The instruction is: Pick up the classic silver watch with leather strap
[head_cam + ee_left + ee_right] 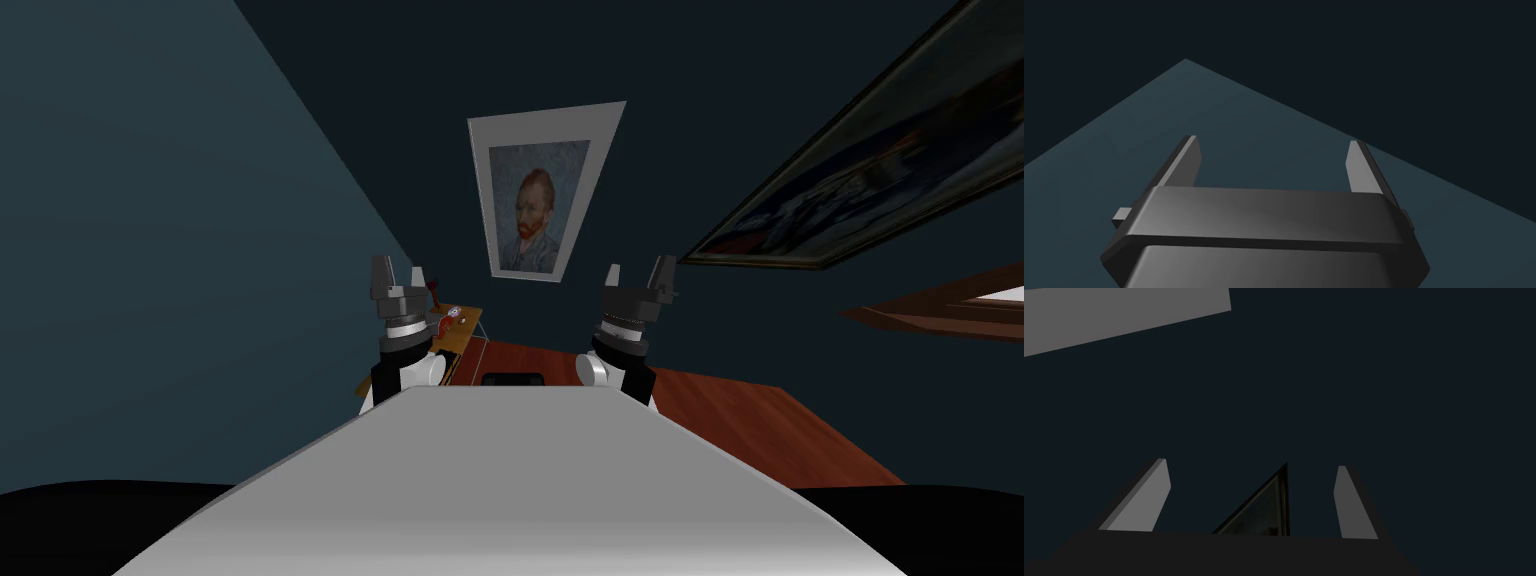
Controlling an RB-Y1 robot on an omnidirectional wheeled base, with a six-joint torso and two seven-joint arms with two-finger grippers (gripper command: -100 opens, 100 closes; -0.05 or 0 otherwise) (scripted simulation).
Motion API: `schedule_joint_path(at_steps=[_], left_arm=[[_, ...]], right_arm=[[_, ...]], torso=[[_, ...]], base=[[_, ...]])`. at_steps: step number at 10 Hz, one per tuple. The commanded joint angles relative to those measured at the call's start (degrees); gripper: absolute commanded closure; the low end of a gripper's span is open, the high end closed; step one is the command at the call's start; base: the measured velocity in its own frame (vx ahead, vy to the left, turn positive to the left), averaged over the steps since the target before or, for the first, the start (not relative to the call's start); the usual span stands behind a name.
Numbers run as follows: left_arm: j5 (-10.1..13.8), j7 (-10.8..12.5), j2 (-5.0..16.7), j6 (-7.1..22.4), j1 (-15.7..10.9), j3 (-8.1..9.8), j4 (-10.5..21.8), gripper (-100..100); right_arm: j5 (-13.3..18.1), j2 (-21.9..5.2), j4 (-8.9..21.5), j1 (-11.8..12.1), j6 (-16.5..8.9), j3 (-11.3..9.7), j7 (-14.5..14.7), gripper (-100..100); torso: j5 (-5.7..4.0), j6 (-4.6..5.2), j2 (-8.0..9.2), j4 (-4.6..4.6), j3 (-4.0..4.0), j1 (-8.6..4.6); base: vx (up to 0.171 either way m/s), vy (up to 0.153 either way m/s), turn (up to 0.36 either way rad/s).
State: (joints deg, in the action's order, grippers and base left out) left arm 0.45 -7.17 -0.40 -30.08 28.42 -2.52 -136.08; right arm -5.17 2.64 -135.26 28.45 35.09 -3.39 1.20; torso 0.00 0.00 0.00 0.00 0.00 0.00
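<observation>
Hands come first: both are held up in front of the chest, side by side and well apart, pointing at the dark blue-green wall (180, 250) ahead, and neither touches anything. The left hand (399, 270) is spread wide; in its wrist view the two fingers (1186, 162) stand far apart with nothing between them. The right hand (638, 268) is the same, and its wrist view shows its fingers (1144, 503) parted and gripping nothing. Just past the left hand in the head view stands a small wooden desk (460, 338) against the wall, partly hidden by that forearm. On the desk's top lies a small pale round thing that I take to be the watch (456, 314), near the far edge. It is too small to make out its face or strap, and no hand is in contact with it. Close beside it, toward the left hand, a thin dark red thing (436, 290) stands up from the desk; I cannot tell what it is. Above the desk a portrait (537, 195) of a red-bearded man in a pale grey frame hangs on the wall. On the wall to the right hangs a long dark-framed painting (850, 190). A reddish-brown wooden floor (760, 430) runs from the desk's foot out to the right, below the right hand.
</observation>
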Motion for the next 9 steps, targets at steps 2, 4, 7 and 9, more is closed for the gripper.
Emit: schedule_joint_path(at_steps=[2,4,7,9], left_arm=[[-0.2,0.3,3.3,0.8,0.0,-0.33,1.3,-100],[-0.5,0.7,6.1,2.0,0.1,-0.81,3.2,-100],[-0.8,1.3,8.8,3.6,0.2,-1.45,5.6,-100],[-1.2,2.0,11.4,5.7,0.4,-2.23,8.5,-100]], right_arm=[[0.0,0.0,0.0,0.0,0.0,0.0,0.0,0],[0.0,0.0,0.0,0.0,0.0,0.0,0.0,0],[0.0,0.0,0.0,0.0,0.0,0.0,0.0,0],[0.0,0.0,0.0,0.0,0.0,0.0,0.0,0]], torso=[[0.01,0.00,0.02,0.00,0.01,0.05],[0.04,0.00,0.12,0.02,0.07,0.18],[0.05,0.00,0.19,0.05,0.11,0.19],[0.06,0.00,0.20,0.04,0.11,0.28]], base=[[-0.017,0.020,-0.026],[-0.042,0.052,-0.041],[-0.049,0.045,-0.035],[-0.069,0.080,-0.064]])
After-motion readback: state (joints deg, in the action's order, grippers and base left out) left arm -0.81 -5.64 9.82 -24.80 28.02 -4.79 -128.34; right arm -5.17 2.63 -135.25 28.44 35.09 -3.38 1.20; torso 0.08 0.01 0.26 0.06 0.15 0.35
